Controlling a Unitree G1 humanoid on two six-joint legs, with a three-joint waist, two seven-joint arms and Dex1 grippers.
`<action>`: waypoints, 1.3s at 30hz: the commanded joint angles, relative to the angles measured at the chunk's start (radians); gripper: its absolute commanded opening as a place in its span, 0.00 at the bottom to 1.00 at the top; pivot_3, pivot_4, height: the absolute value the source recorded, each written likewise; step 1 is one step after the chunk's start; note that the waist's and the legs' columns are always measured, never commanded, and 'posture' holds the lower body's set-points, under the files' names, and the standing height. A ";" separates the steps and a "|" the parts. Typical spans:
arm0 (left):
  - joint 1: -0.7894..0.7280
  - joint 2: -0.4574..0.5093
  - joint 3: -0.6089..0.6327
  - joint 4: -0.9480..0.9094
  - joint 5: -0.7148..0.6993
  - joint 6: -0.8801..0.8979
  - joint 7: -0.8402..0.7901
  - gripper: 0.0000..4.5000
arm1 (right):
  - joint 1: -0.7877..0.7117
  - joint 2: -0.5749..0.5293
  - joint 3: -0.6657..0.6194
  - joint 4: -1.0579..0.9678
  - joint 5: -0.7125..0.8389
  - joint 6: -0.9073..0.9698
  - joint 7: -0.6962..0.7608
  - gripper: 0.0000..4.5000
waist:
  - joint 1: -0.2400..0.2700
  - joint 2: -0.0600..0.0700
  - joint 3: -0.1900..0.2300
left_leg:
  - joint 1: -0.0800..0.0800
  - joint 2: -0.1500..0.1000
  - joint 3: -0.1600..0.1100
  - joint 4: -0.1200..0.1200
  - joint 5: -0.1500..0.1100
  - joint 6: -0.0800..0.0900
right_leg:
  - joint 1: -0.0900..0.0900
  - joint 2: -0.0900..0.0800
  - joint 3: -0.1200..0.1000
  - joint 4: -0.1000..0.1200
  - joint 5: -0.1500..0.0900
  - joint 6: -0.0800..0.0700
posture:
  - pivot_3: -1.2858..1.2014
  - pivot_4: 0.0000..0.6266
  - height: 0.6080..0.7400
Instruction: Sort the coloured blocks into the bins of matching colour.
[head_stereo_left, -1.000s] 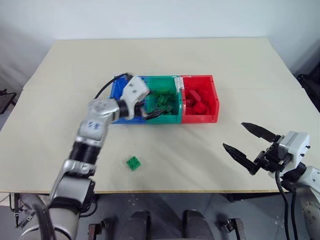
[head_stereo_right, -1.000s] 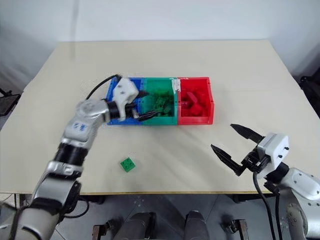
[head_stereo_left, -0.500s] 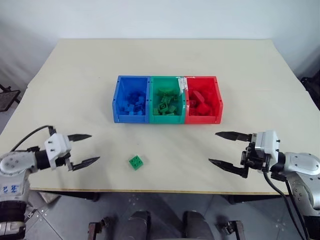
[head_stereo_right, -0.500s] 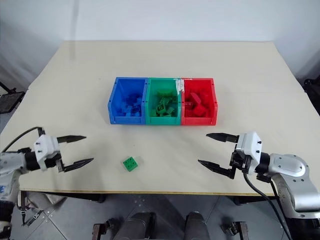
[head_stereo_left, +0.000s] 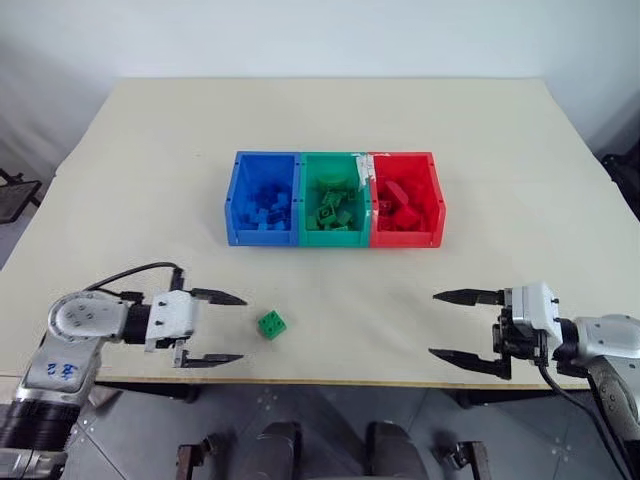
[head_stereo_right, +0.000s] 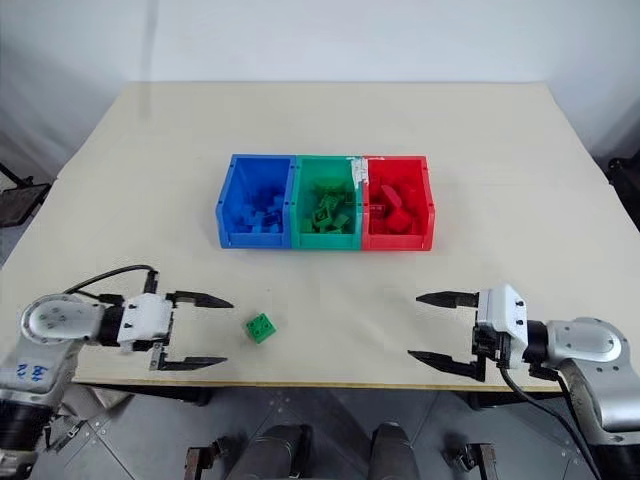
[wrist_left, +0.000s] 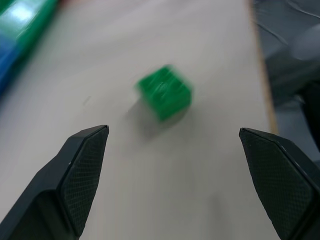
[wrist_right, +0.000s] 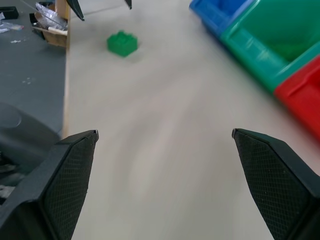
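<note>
Lying loose, one green block (head_stereo_left: 271, 324); three joined bins (head_stereo_left: 333, 198), two pincers

Bare table (head_stereo_left: 330, 310) found between bins (head_stereo_left: 333, 199) and front edge; sole obstruction noted: green block (head_stereo_left: 271, 324).

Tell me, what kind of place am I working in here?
Probably a lab or test room: a plain beige table against a bare white wall, holding only sorting bins and one green block.
</note>
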 joint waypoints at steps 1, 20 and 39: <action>-0.127 -0.023 -0.100 0.039 0.067 -0.045 -0.058 0.98 | 0.040 -0.010 -0.036 -0.075 0.026 0.009 -0.013 1.00 | 0.002 0.000 0.000 | 0.000 0.000 0.000 0.000 0.000 0.000 | 0.000 0.000 0.000 0.000 0.000 0.000 | 0.52 0.24 1.00; -0.459 -0.131 -0.325 0.393 0.268 -0.212 -0.173 0.86 | 0.233 0.001 -0.077 -0.233 0.035 0.042 -0.086 1.00 | -0.002 0.000 0.000 | 0.000 -0.002 0.001 0.002 -0.001 0.002 | 0.001 0.001 0.000 0.003 0.000 0.001 | 0.52 0.24 1.00; -0.580 -0.289 -0.073 0.306 -0.016 0.361 0.134 0.33 | 0.110 0.138 -0.108 -0.211 0.054 0.003 -0.260 1.00 | 0.019 -0.002 0.001 | -0.002 -0.001 -0.002 0.006 -0.001 0.001 | 0.000 0.001 -0.001 0.006 0.000 0.001 | 0.52 0.24 1.00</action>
